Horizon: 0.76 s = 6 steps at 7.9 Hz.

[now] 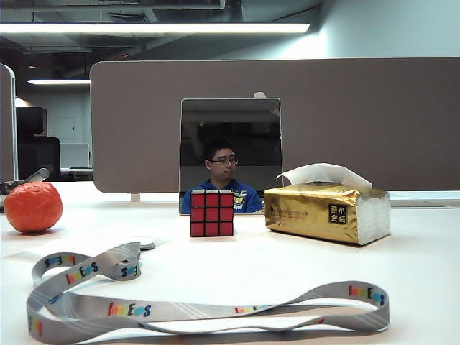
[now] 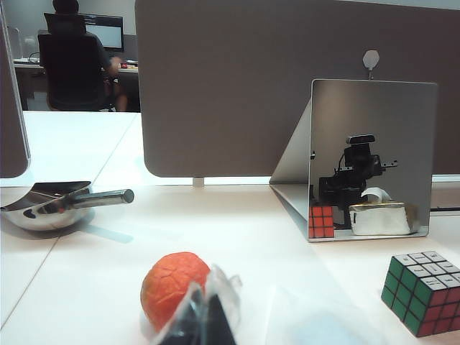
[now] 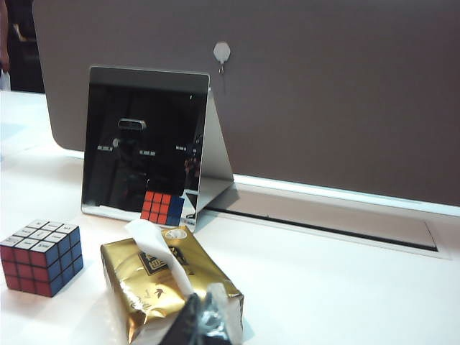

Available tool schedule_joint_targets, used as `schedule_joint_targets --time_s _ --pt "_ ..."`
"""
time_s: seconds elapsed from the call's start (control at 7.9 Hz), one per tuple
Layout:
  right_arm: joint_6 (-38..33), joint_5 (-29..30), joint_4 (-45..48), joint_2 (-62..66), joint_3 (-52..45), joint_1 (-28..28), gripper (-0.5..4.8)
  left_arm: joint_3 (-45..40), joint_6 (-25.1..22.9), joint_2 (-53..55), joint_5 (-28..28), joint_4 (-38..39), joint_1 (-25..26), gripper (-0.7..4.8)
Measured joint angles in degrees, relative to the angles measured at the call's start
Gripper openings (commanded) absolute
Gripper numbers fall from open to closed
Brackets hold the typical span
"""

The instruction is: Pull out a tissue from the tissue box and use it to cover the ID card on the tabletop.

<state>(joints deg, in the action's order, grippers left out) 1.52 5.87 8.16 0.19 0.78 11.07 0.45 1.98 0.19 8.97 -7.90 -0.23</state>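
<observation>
The gold tissue box (image 1: 327,212) lies right of centre with a white tissue (image 1: 323,172) sticking up from its slot. In the right wrist view my right gripper (image 3: 205,320) is shut and empty, just in front of the box's (image 3: 154,284) near end. My left gripper (image 2: 205,320) is shut beside the orange ball (image 2: 172,284). Close to it lies a thin pale sheet (image 2: 302,309) with a faint light-blue patch, probably the ID card (image 2: 327,332), showing through; it is blurred. Neither gripper shows in the exterior view.
A red-faced puzzle cube (image 1: 212,213) stands in front of a mirror stand (image 1: 230,144). The grey lanyard (image 1: 180,309) loops along the front edge. The orange ball (image 1: 32,207) is at the far left, a metal scoop (image 2: 54,205) behind it. A brown partition (image 1: 323,108) closes the back.
</observation>
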Motion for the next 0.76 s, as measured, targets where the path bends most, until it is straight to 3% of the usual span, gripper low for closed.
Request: schedule_joint_targets --time_s 0.38,0.51,0.76 --pt "1.0 -4.1 1.0 0.0 -0.5 -0.1 -0.02 0.0 0.0 0.0 0.0 0.0 0.0 -0.06" --pt "1.3 -5.7 1.5 0.0 -0.5 -2.4 -0.02 0.0 0.0 0.0 0.0 0.0 0.0 -0.06" --pt "0.9 -2.6 1.5 0.0 -0.5 -9.0 -0.02 0.0 0.0 0.0 0.0 0.0 0.0 -0.06"
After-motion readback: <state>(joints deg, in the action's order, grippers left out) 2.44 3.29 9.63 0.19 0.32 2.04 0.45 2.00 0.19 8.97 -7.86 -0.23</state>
